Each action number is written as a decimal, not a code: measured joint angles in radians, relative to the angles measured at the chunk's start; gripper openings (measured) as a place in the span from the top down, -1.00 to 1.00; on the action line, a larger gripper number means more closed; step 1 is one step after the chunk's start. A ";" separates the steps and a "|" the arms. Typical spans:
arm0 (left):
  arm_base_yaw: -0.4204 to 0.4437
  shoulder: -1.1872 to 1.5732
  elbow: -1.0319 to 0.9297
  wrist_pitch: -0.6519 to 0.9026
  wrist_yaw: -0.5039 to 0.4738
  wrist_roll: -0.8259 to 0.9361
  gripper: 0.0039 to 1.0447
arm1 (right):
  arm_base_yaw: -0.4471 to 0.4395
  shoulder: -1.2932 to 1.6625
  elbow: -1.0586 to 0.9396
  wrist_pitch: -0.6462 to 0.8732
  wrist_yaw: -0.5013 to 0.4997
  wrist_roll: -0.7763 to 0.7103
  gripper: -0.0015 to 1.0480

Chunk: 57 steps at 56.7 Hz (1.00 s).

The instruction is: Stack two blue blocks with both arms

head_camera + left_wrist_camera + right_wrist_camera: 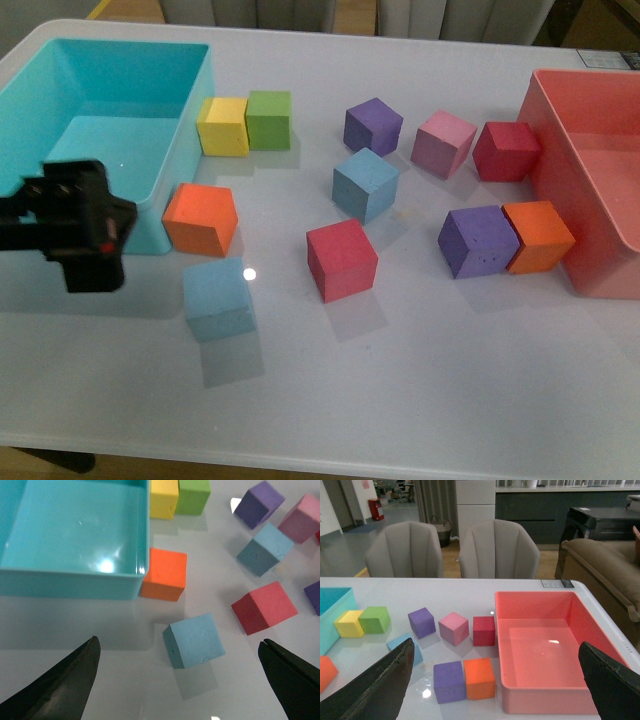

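The left gripper (178,647), spread wide, hangs near one blue block (194,640) beside the orange cube (164,574). The other blue block (365,184) sits mid-table, and the right gripper (493,652) is spread too, empty. Both blocks look like light, squashy foam (matte, hardly slippery), so pinch opposite flat faces gently.

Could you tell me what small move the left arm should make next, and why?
Probably ease the left gripper forward and down around the near blue block. Its jaws stand open, and the block lies free and untouched, ahead of and between its fingers, apart from the orange cube.
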<state>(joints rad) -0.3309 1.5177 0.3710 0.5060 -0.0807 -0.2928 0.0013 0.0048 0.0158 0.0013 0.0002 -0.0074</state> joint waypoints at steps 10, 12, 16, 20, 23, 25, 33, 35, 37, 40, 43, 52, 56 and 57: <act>-0.026 0.174 0.051 0.021 -0.015 -0.056 -0.84 | 0.000 0.000 0.000 0.000 0.000 0.000 -0.83; -0.031 0.202 0.061 0.027 -0.025 -0.066 -0.84 | 0.000 0.000 0.000 0.000 0.000 0.000 -0.83; -0.045 0.260 0.087 0.031 -0.031 -0.093 -0.84 | 0.000 0.000 0.000 0.000 0.000 0.000 -0.83; -0.057 0.303 0.117 0.025 -0.032 -0.122 -0.84 | 0.000 0.000 0.000 0.000 0.000 0.000 -0.83; -0.063 0.329 0.140 0.013 -0.039 -0.146 -0.84 | 0.000 0.000 0.000 0.000 0.000 0.000 -0.83; -0.066 0.342 0.152 0.010 -0.045 -0.153 -0.84 | 0.000 0.000 0.000 0.000 0.000 0.000 -0.83; -0.075 0.397 0.200 0.001 -0.069 -0.165 -0.84 | 0.000 0.000 0.000 0.000 0.000 0.000 -0.83; -0.077 0.409 0.212 -0.004 -0.073 -0.165 -0.84 | 0.000 0.000 0.000 0.000 0.000 0.000 -0.83; -0.079 0.420 0.224 -0.006 -0.077 -0.165 -0.84 | 0.000 0.000 0.000 0.000 0.000 0.000 -0.83; -0.082 0.434 0.238 -0.014 -0.081 -0.164 -0.84 | 0.000 0.000 0.000 0.000 0.000 0.000 -0.83; -0.085 0.449 0.256 -0.025 -0.084 -0.164 -0.84 | 0.000 0.000 0.000 0.000 0.000 0.000 -0.83; -0.093 0.479 0.299 -0.054 -0.097 -0.166 -0.84 | 0.000 0.000 0.000 0.000 0.000 0.000 -0.83; -0.096 0.489 0.309 -0.059 -0.100 -0.166 -0.84 | 0.000 0.000 0.000 0.000 0.000 0.000 -0.83; -0.098 0.493 0.312 -0.061 -0.100 -0.166 -0.84 | 0.000 0.000 0.000 0.000 0.000 0.000 -0.83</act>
<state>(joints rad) -0.4290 2.0106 0.6830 0.4454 -0.1806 -0.4583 0.0013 0.0048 0.0158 0.0013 0.0002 -0.0074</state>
